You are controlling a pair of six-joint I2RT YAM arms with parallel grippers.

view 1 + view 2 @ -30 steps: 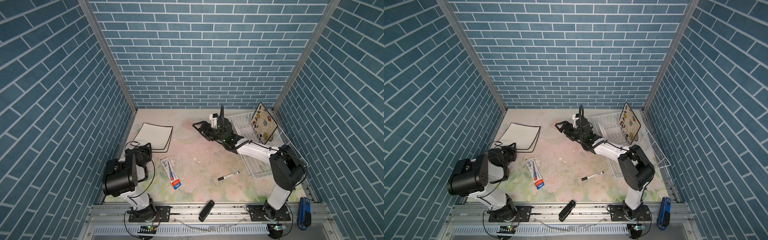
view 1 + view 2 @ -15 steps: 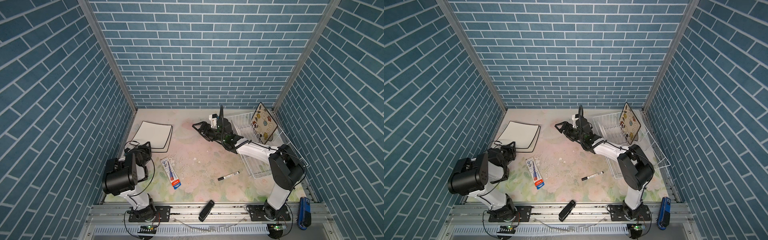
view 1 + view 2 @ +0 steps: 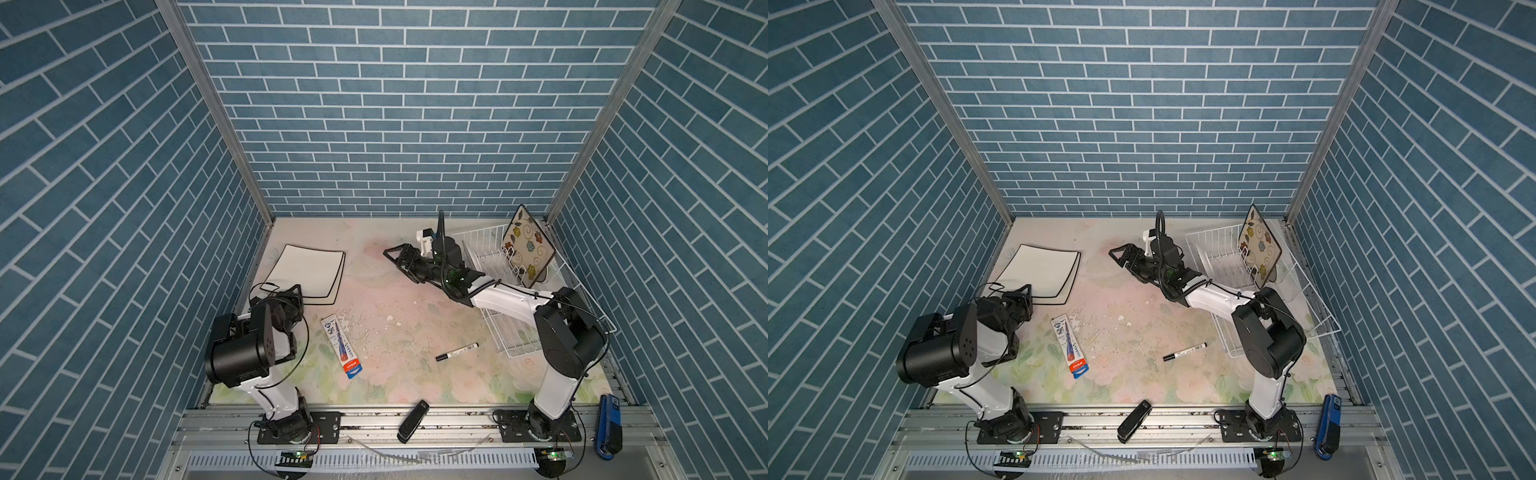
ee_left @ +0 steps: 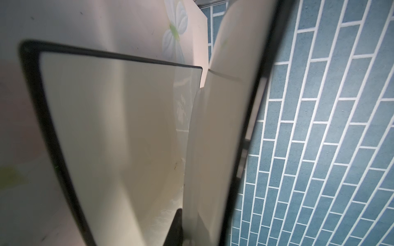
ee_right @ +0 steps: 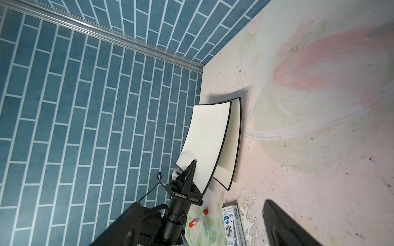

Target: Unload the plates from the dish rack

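Left fingers (image 5: pixel 190 171) clamp a stiff, likely slick and brittle black-rimmed white square plate (image 5: pixel 204 140) by its rim above its twin (image 5: pixel 233 149) on the table (image 5: pixel 319 149); right fingers (image 5: pixel 281 225), spread empty, hover near the cream flowered plate (image 3: pixel 528 251) standing in the white wire dish rack (image 3: pixel 494 266).

3 walls close the cell in: a far wall (image 3: pixel 395 104), a left wall (image 3: pixel 104 187) and a right wall (image 3: pixel 685 187), all in a blue brick pattern with thin white joints. 2 bare aluminium posts (image 3: pixel 219 112) run up the far corners. The tabletop (image 3: pixel 415 374) carries a pale print of pink flowers and green leaves; near its middle the print has flaked into white specks (image 3: pixel 368 332). Along the near edge lies a slotted aluminium rail (image 3: pixel 457 419). The light is even — shadows fall soft and short.
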